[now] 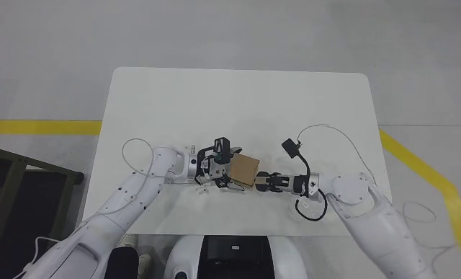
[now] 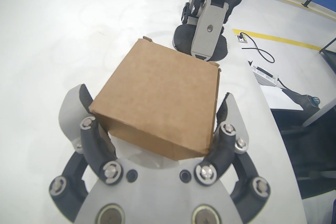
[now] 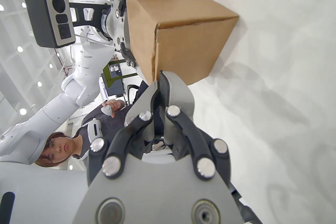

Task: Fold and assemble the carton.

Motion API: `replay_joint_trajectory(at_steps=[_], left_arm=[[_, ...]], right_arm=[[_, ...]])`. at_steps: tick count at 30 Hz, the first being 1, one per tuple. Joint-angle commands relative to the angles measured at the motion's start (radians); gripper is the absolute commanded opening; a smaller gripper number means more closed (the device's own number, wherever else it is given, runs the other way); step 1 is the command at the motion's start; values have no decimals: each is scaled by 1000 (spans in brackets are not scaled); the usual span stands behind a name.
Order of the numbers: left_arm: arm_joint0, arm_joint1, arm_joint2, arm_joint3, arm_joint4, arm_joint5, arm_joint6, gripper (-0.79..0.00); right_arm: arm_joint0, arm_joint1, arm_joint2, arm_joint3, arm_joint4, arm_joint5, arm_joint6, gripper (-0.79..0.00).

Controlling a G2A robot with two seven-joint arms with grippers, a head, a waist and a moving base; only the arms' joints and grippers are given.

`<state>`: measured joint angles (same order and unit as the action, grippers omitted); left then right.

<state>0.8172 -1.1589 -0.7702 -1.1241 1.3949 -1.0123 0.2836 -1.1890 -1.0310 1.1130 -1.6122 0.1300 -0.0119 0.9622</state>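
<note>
- Left gripper (image 2: 155, 98) straddles the carton (image 1: 245, 169), its fingers open on opposite sides; grip firmly, but don't crush the walls.
- Right gripper (image 3: 160, 79), fingers pressed together, touches the carton's right-hand seam; push squarely there.
- Your carton sits between both grippers, near the table's (image 1: 216, 99) middle.

A plain brown cardboard carton (image 1: 245, 169) sits on a white table (image 1: 238, 99). The left gripper (image 2: 153, 101) and right gripper (image 3: 159, 83) are silver-grey with black pads (image 2: 86, 98). The grey floor (image 1: 216, 27) has a yellow stripe (image 1: 47, 127) at the table's nine and three o'clock.
</note>
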Motion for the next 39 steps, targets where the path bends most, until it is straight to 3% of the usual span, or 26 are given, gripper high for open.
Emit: replay_joint_trajectory(at_steps=[1, 13, 16, 23, 29, 32, 33, 39], left_arm=[[-1, -1, 0, 1, 0, 0, 1, 0], [-1, 2, -9, -3, 7, 0, 10, 0], [12, 18, -21, -35, -4, 0, 33, 0], [53, 92, -72, -103, -44, 0, 79, 0], [75, 163, -181, -124, -68, 0, 73, 0], [73, 184, -243, -106, -82, 0, 47, 0], [69, 189, -264, -98, -85, 3, 34, 0], [50, 203, -348, -44, -131, 68, -39, 0]], right_arm=[[7, -2, -5, 7, 2, 0, -2, -785], [-1, 5, 28, -6, -10, 6, -8, -782], [-16, 11, 51, -21, -17, 12, -12, -723], [-47, 19, 88, -55, -21, 16, -17, -560], [-63, 23, 102, -90, -27, 11, -22, -409], [-70, 24, 107, -107, -30, 5, -30, -28], [-72, 25, 109, -113, -31, 3, -32, 0], [-87, 28, 120, -153, -39, 6, -32, 0]])
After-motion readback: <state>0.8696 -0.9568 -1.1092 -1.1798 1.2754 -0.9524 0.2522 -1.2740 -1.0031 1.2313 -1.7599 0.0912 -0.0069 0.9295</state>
